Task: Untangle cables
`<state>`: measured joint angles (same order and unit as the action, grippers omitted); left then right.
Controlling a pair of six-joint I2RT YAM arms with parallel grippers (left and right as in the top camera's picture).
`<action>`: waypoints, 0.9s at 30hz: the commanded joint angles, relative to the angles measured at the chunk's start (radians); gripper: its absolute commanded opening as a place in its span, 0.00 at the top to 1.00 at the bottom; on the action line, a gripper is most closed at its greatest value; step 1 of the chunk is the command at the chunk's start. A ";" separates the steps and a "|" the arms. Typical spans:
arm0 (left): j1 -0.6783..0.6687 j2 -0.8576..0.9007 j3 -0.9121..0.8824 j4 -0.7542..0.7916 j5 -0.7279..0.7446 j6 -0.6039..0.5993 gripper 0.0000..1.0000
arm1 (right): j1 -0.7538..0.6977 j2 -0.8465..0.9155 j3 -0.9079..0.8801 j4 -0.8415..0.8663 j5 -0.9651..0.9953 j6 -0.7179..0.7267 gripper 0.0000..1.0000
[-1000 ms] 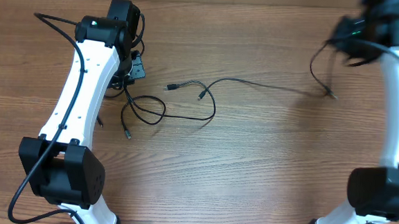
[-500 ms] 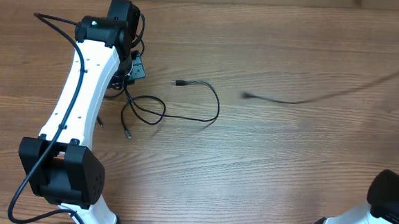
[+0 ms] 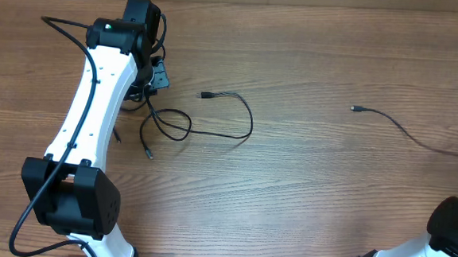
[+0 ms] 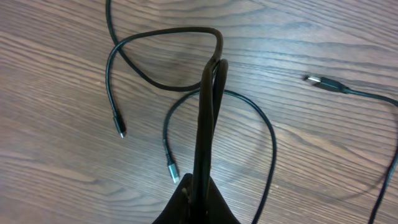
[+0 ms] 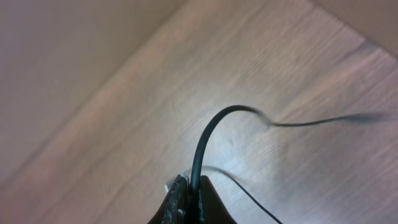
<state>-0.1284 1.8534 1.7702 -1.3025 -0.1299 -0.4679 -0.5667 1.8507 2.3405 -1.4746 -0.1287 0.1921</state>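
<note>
A: Drawn off toward 3 o'clock, the right cable (image 3: 416,142) now lies well apart from the left cable (image 3: 217,134); a second ago they crossed.
B: Left side?
A: The left gripper (image 4: 198,185) is clamped on the left cable, whose loops spread over the table (image 3: 288,196) at its 4 o'clock.
B: Right?
A: The right gripper (image 5: 189,191) pinches the right cable, which arcs up toward 12, then trails toward 3.

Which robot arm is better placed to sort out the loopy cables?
Left, probably: the left end effector is shut on the looped cables. The right end effector grips the separated cable, far off to the right.
</note>
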 commanded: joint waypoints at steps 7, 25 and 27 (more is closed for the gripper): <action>0.003 -0.036 0.024 0.010 0.065 0.014 0.96 | 0.000 0.036 -0.258 0.090 0.075 -0.093 0.96; 0.003 -0.036 0.024 0.009 0.078 0.020 0.96 | 0.019 0.040 -0.358 0.119 -0.243 -0.097 0.18; 0.003 -0.036 0.024 0.009 0.078 0.021 0.96 | 0.038 0.041 -0.358 0.075 -0.261 -0.097 0.16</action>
<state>-0.1284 1.8534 1.7702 -1.2934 -0.0620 -0.4667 -0.5564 1.9049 1.9800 -1.3727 -0.2443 0.1013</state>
